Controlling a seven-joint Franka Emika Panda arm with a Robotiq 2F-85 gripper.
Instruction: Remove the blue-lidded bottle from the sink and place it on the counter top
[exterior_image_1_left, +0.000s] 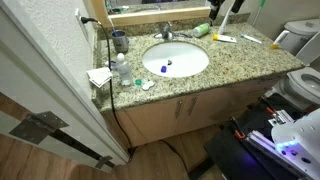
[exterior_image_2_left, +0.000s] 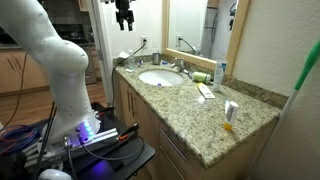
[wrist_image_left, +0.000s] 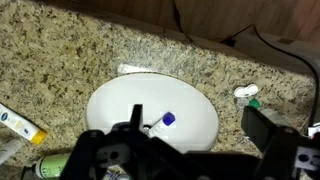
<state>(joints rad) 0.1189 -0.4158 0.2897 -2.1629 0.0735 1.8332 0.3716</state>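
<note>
The black Robotiq gripper (exterior_image_2_left: 124, 24) hangs high over the speckled beige-brown granite counter top (exterior_image_2_left: 200, 115) — its jaws are spread wide open. Below, the tiny whitish blue-lidded bottle (wrist_image_left: 163, 121) seems to lie on its side near the middle of the white oval sink (wrist_image_left: 105, 105). Best descend straight with jaws spread across its narrow body — well clear of the far chrome faucet (exterior_image_1_left: 166, 33).

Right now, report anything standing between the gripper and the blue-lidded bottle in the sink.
Nothing visible does. The gripper hangs high above the sink. In the wrist view the blue-lidded bottle lies alone in the basin, and in the exterior views the faucet stands back at the rim, off a straight descent.
</note>
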